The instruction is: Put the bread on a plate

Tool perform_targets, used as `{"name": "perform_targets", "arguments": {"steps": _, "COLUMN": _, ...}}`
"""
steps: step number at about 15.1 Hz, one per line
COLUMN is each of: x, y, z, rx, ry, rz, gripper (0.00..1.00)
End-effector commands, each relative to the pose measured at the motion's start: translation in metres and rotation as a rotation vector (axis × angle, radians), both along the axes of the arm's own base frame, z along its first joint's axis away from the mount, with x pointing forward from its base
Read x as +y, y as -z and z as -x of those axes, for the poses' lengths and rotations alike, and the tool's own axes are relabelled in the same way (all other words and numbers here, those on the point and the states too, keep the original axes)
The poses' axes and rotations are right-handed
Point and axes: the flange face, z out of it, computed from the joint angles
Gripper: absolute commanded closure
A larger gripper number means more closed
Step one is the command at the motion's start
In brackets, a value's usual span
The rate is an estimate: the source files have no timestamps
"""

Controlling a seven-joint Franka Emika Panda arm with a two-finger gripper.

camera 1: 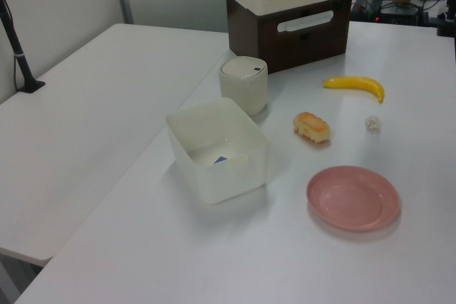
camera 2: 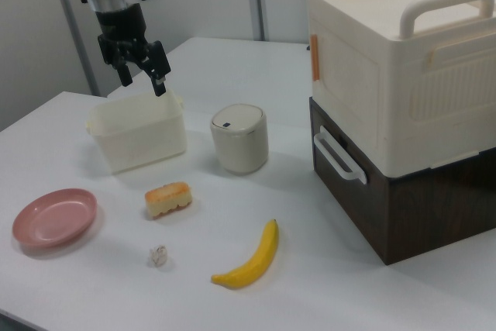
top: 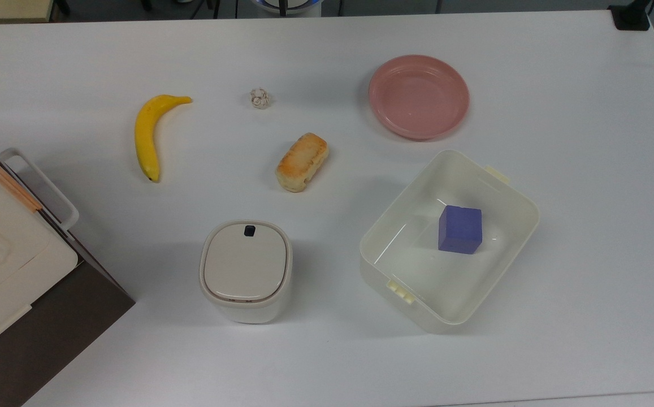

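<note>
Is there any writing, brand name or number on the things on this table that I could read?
None: no word, number or brand can be read.
The round cream container carries only a small dark square mark on its lid, no letters.
The bread, plate, banana, cream tub and purple block are plain.
The cream case with handles has moulded ridges but no text.

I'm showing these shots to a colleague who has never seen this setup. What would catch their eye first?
Probably the yellow banana at the top view's left, the brightest thing on the white table. Next the pink plate at the top view's upper right, with the toasted bread lying apart from it near the middle. In the right view, the open gripper hangs above the cream tub, which holds a blue block.
</note>
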Motion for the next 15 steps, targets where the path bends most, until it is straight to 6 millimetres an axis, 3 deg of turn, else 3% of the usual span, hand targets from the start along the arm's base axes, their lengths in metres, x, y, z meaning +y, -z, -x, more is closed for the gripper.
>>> {"name": "perform_targets", "arguments": {"steps": 1, "x": -0.0037, "y": -0.0032, "z": -0.0101, "rx": 0.012, "ry": 0.006, "rz": -0.003, "gripper": 0.00}}
{"name": "perform_targets", "arguments": {"steps": 15, "x": 0.0013, "y": -0.0106, "z": -0.0040, "rx": 0.046, "ry": 0.003, "rz": 0.028, "gripper": 0.00}}
